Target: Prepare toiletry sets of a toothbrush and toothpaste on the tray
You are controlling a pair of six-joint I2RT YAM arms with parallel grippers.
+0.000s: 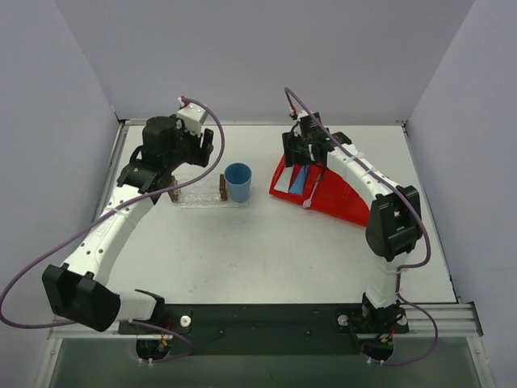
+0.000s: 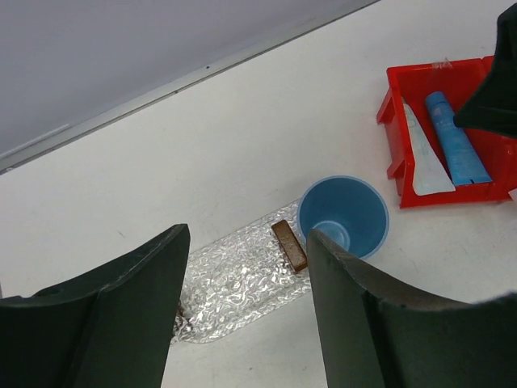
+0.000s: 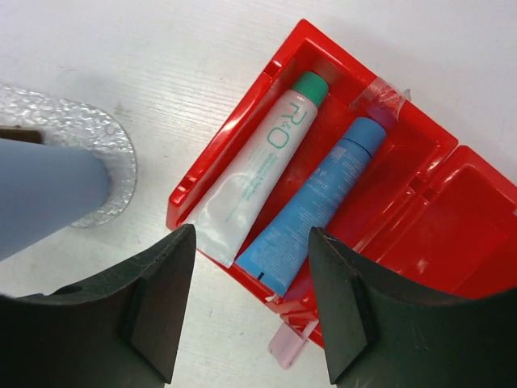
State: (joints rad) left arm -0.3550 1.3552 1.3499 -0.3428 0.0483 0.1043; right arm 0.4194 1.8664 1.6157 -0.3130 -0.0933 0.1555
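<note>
The light is bright and even from above, the shadows on the white table (image 1: 266, 259) are soft and short, the bumpy tray (image 2: 234, 283) gives small glints, and the near fingers (image 3: 153, 307) in both wrist views look slightly blurred.

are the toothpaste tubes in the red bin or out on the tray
In: the white tube and the blue tube lie side by side in one compartment of the red bin.
</note>
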